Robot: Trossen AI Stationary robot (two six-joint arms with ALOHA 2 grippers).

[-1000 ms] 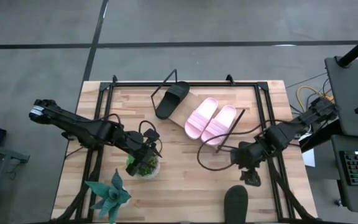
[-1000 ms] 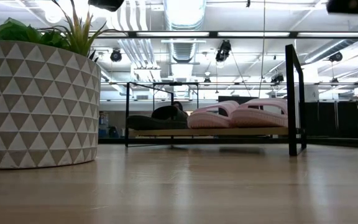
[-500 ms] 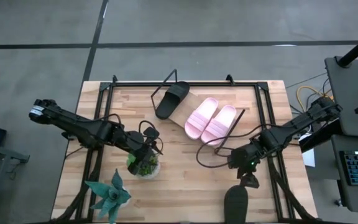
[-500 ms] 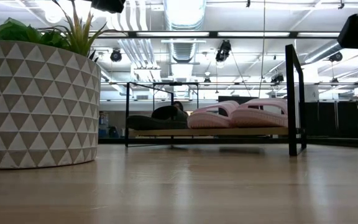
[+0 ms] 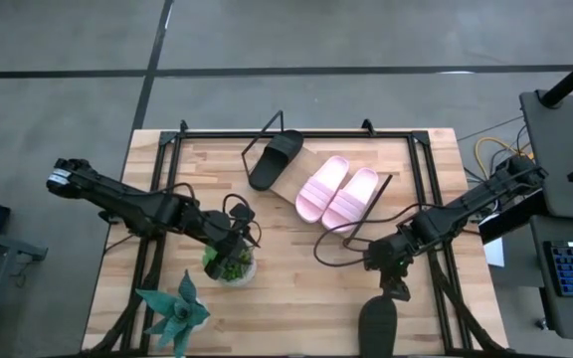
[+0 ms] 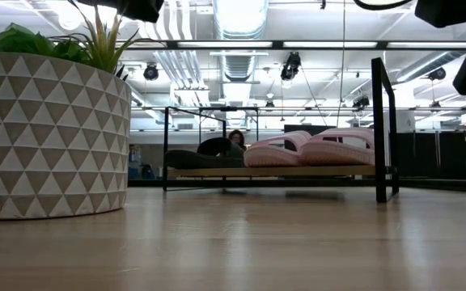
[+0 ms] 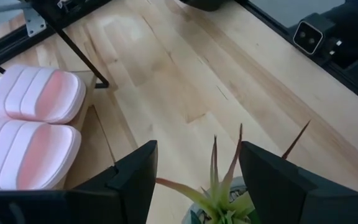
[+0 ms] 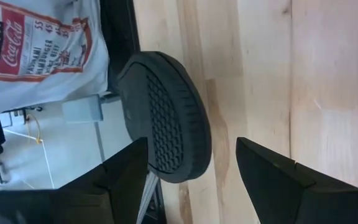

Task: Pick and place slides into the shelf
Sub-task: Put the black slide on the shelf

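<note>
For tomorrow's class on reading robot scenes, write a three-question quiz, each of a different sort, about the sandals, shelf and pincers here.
1. How many sandals lie on the shelf?
2. True or false: the right pincer is open, above the table edge beside the upside-down black sandal.
3. What stands under the left pincer? A) a potted plant B) a pink sandal C) the shelf

Key: 1. Three: one black sandal on the shelf and two pink sandals. 2. True. 3. A.
</note>
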